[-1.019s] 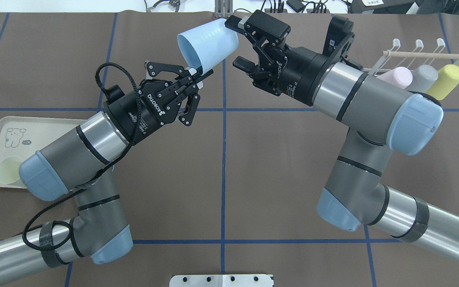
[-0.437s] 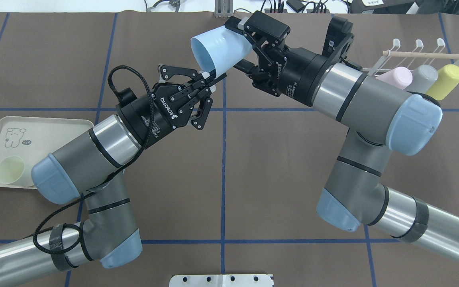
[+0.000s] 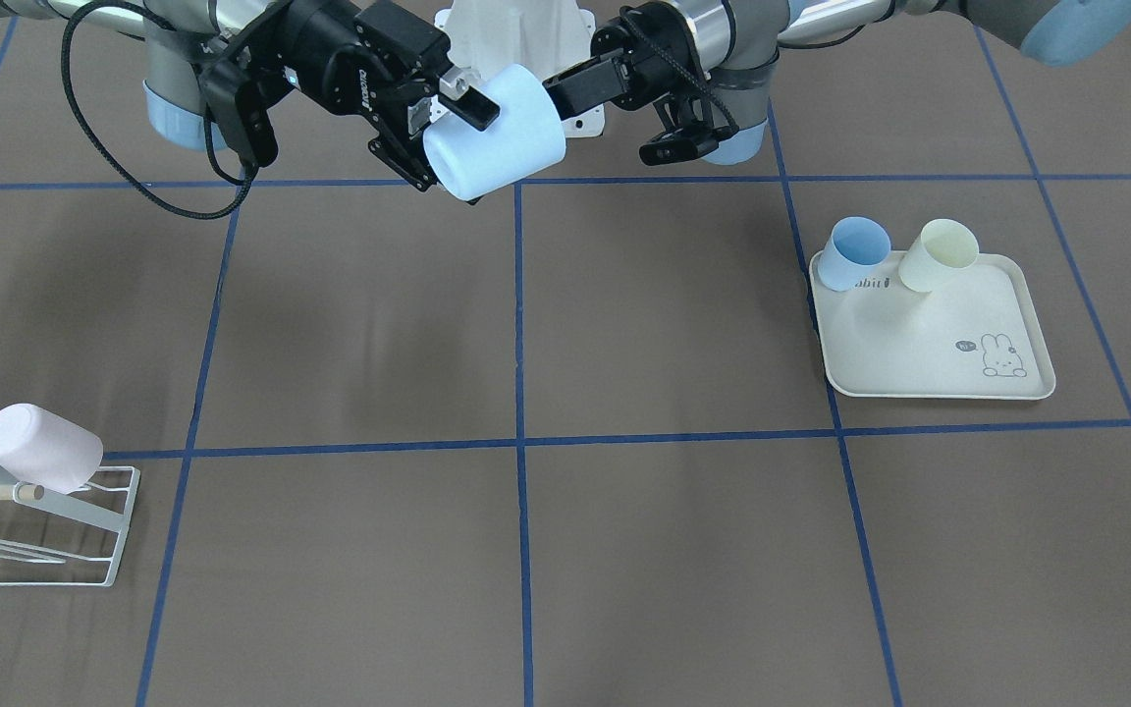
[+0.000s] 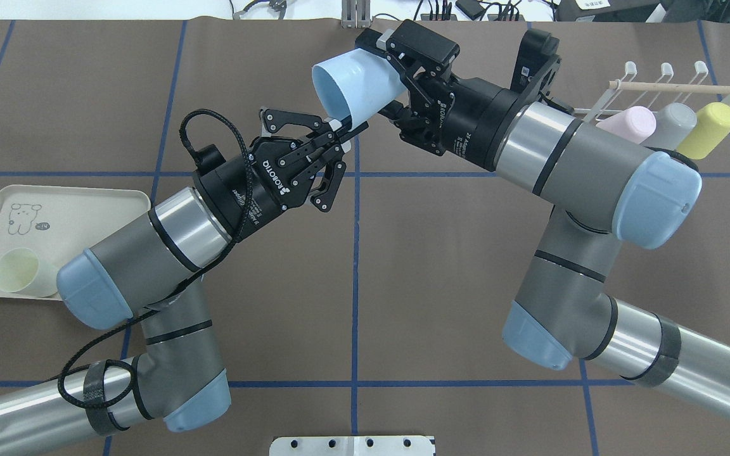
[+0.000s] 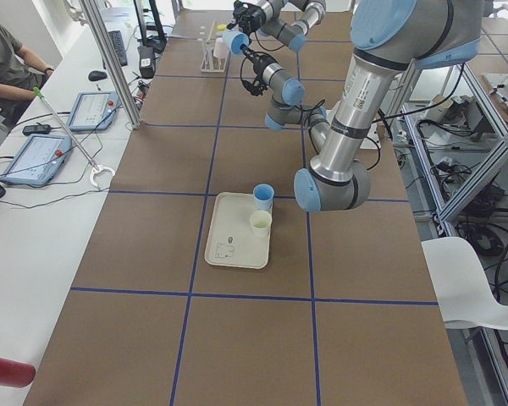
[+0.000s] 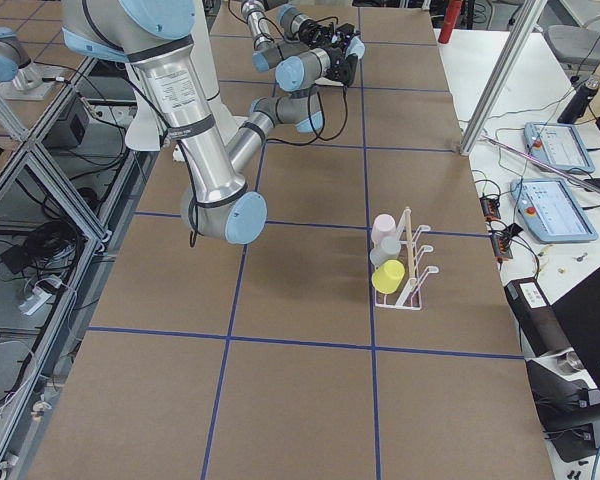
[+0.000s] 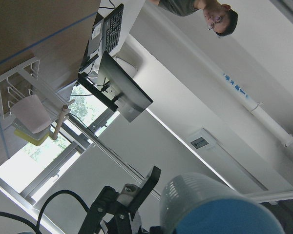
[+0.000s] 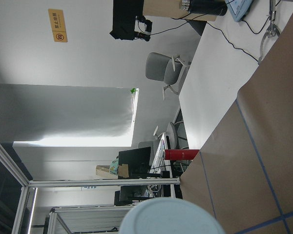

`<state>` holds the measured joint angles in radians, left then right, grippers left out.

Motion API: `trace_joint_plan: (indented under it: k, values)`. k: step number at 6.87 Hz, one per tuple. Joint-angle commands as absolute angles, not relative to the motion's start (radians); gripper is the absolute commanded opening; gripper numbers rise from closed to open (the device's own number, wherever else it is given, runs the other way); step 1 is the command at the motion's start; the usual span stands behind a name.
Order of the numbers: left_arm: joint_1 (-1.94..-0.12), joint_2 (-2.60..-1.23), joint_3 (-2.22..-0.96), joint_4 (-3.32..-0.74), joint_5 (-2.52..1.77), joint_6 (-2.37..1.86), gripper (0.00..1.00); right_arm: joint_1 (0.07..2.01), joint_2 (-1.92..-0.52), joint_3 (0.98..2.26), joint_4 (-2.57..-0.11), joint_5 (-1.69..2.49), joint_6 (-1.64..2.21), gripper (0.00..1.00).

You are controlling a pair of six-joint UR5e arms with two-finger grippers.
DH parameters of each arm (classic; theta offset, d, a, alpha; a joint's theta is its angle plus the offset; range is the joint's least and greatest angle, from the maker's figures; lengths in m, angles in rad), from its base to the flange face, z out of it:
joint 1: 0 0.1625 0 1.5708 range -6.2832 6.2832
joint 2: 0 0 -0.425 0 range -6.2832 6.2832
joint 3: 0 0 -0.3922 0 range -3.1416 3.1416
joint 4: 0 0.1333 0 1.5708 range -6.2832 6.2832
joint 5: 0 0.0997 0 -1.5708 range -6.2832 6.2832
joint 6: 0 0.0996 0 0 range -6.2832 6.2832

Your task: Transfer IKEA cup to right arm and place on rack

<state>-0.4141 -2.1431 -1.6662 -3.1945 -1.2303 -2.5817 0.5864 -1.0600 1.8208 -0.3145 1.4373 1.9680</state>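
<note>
Brown paper with blue grid lines covered the desk (image 4: 466, 285). Above its far middle the pale blue cup (image 4: 355, 79) hung on its side in the air, held from one end: the left gripper (image 4: 343, 126) was pinched closed on the rim, and the right gripper (image 4: 377, 76) was wide open near the base. Well off to the right stood the rack (image 4: 618, 88) — holding a pink cup (image 4: 625, 123), a grey cup (image 4: 675, 120) and a yellow cup (image 4: 710, 130).

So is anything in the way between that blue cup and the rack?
Nothing visible stands between the light blue cup and the rack except the right arm itself. Three cups already hang on the rack; other pegs look free.
</note>
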Motion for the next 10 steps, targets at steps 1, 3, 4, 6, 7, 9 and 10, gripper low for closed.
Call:
trace_joint_plan:
  k: [1, 3, 4, 6, 7, 9, 10]
  values:
    - [-0.408, -2.145, -1.666, -3.195, -1.23, -2.582, 0.0, 0.586, -1.06, 1.821, -0.314, 1.437, 1.968, 0.91]
    - [-0.41, -2.141, -1.666, -3.197, -1.232, -2.58, 0.2, 0.587, -1.063, 1.821, -0.31, 1.434, 2.017, 0.0]
    - [-0.41, -2.141, -1.666, -3.197, -1.233, -2.556, 0.95, 0.588, -1.063, 1.8, -0.276, 1.434, 2.017, 0.0]
    - [-0.408, -2.151, -1.667, -3.201, -1.235, -2.48, 1.0, 0.588, -1.063, 1.769, -0.23, 1.434, 2.014, 0.0]
    - [-0.408, -2.149, -1.674, -3.201, -1.235, -2.479, 1.0, 0.591, -1.063, 1.769, -0.23, 1.434, 2.013, 0.0]
    - [-0.411, -2.14, -1.68, -3.201, -1.235, -2.476, 1.0, 0.642, -1.063, 1.769, -0.232, 1.44, 2.019, 0.0]
    - [-0.414, -2.14, -1.681, -3.203, -1.236, -2.45, 1.0, 0.681, -1.063, 1.763, -0.233, 1.443, 2.019, 0.0]
